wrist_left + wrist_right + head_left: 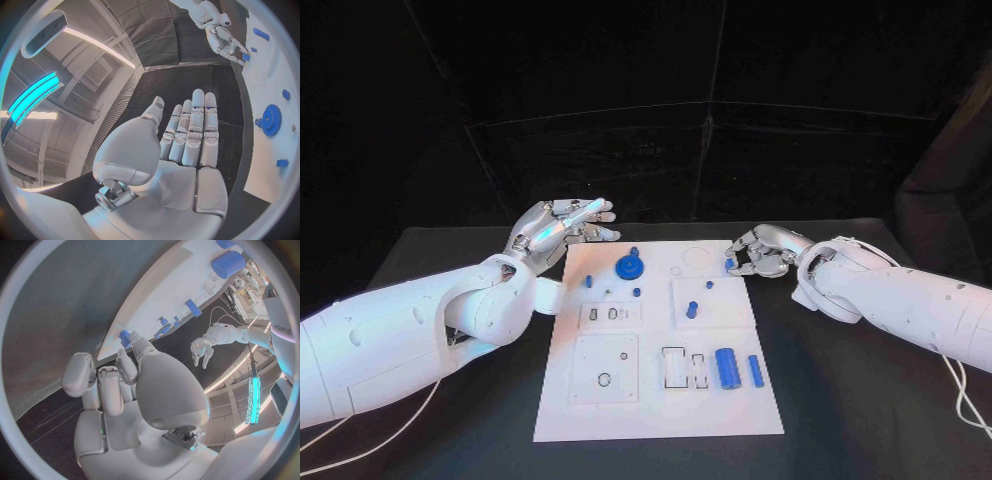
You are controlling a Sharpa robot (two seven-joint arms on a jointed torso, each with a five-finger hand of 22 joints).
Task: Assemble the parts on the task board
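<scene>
My right robot hand [759, 254] pinches a small blue part [730, 264] at the task board's [661, 400] far right edge, while my left robot hand [560, 226] hovers open, fingers straight, beside its far left corner.

One white task board [661, 400] lies on one black counter [862, 420]. On the board: one blue gear [630, 267], two blue cylinders at lower right [728, 367], several small blue pegs.
</scene>
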